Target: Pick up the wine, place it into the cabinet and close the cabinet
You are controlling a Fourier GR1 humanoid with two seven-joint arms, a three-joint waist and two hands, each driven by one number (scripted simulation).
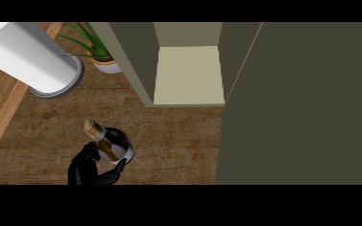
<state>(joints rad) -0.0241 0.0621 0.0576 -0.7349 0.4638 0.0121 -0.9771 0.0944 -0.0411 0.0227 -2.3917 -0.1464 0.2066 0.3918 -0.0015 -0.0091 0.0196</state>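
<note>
Wine bottle (pixel 109 143): lower left of the frame, dark glass body with a gold-foiled neck and top pointing toward the upper left, a pale label band on its lower side; it appears above the brown wooden counter (pixel 176 139), and whether its base touches the surface cannot be told. Hand (pixel 88 168): black, entering from the lower edge at lower left, fingers and thumb curled round the bottle's lower body, one digit on each side of it; which of the robot's hands this is cannot be told from its position alone, as it sits left of centre with no forearm showing, and it is taken here as the left. No second hand shows in the frame. Cabinet (pixel 187 76): upper centre, olive-green walls, standing open with a pale interior shelf visible; well apart from the bottle. Cabinet door (pixel 297 105): large olive panel filling the right side of the frame. White cylinder (pixel 35 60): upper left, on a grey round base. Potted plant (pixel 99 52): just beside the cylinder, green leaves, pale pot, next to the cabinet's left wall.
</note>
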